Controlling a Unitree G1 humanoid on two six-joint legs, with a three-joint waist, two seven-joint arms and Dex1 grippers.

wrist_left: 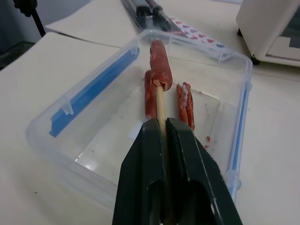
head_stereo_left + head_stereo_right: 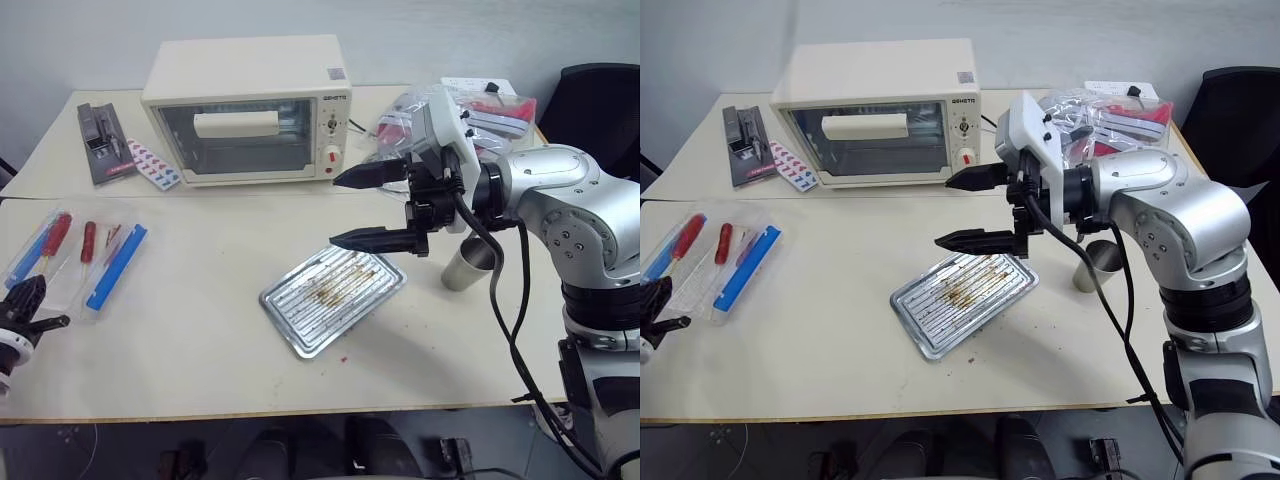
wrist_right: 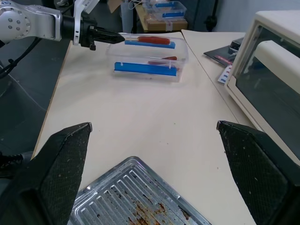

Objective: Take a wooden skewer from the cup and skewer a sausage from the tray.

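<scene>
Two claws are at work over the table (image 2: pixel 200 340). At the table's left edge the left claw (image 1: pixel 164 129) is clenched on the wooden skewer (image 1: pixel 161 105), whose tip is pushed into a dark red sausage (image 1: pixel 160 63) held above a clear plastic box (image 1: pixel 84 136) with blue strips; more sausages lie inside it. The right claw (image 2: pixel 368 207) hangs released, fingers wide apart, above the tray (image 2: pixel 333 297) near the table's middle. Beside the tray, toward the right edge, stands the cup (image 2: pixel 468 266), with a toaster oven (image 2: pixel 247 110) at the back edge
</scene>
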